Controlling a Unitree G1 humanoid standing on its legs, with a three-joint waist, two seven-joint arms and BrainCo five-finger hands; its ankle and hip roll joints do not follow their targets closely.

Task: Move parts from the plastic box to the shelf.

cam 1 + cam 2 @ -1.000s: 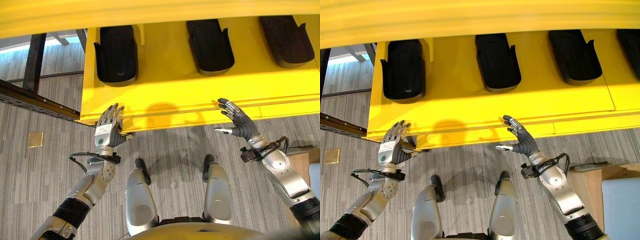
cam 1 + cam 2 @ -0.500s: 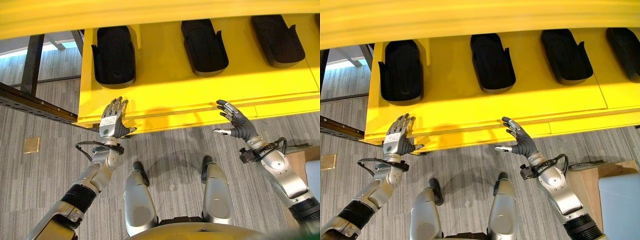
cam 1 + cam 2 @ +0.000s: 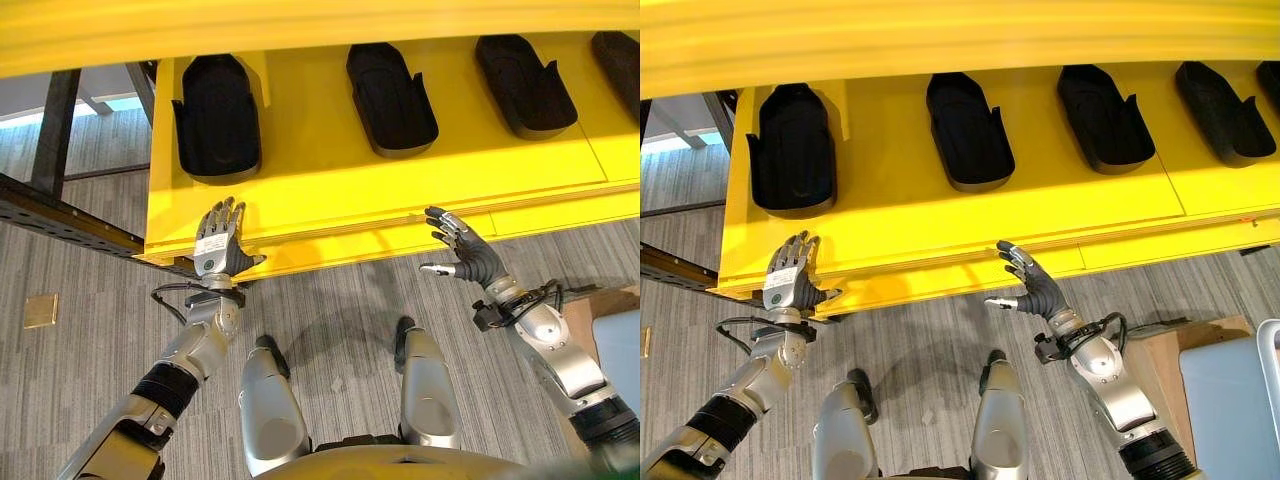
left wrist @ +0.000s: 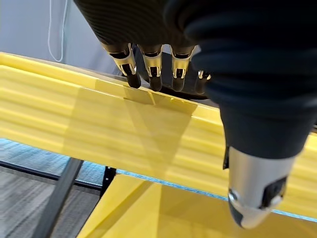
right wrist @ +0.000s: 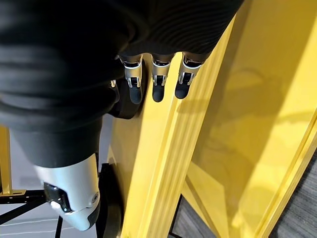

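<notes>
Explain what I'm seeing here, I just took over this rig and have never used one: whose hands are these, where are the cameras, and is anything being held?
You are looking down from a humanoid robot's head camera; its two eye views show one scene. The other two pictures come from cameras on each wrist, looking along that hand's fingers.

In front stands a bright yellow metal shelf with black moulded plastic parts lying in a row on it.

The left hand is raised at the shelf's front corner, fingers straight, holding nothing. The right hand is raised at the shelf's front edge, fingers spread, also empty.

Both hands are free, so no part is being carried at this moment.
</notes>
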